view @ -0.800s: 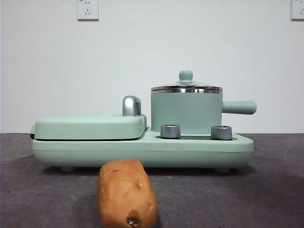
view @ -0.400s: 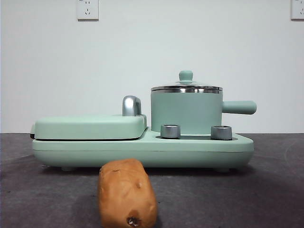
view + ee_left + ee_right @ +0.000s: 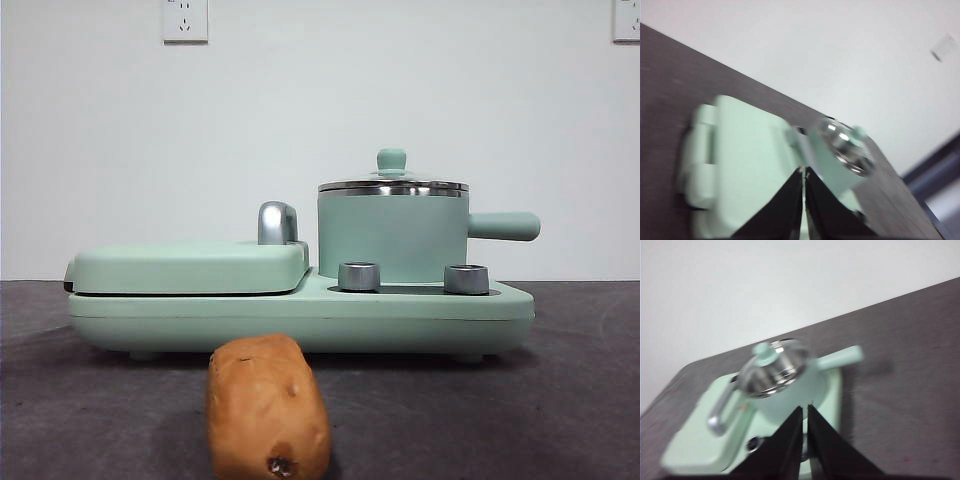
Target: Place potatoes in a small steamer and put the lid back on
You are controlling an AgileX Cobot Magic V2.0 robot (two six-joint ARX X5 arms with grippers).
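No brand, label or readable writing shows on anything; the cooker base [image 3: 300, 318], pot and lid are plain mint green and steel.

The potato [image 3: 267, 408] lies on the dark table [image 3: 560, 400] at the near edge, end-on to the front camera, just in front of the cooker base and a little left of its middle. The small steamer [image 3: 392, 235] stands on the right half of the base, its stubby handle pointing right. The lid [image 3: 392, 183] sits closed on the steamer's rim, its knob upright. To the left the flat griddle cover [image 3: 190, 266] lies shut, with a steel handle [image 3: 276, 222] between it and the pot. Two steel dials [image 3: 359, 276] sit on the base just in front of the pot.

Neither arm shows in the front view. The left gripper [image 3: 804, 177] hangs above the griddle side, tilted down toward the cooker, jaws pressed together and holding nothing. The right gripper [image 3: 804, 415] hangs above the pot side, aimed at the steamer, jaws likewise closed on nothing. Both wrist views are blurred.
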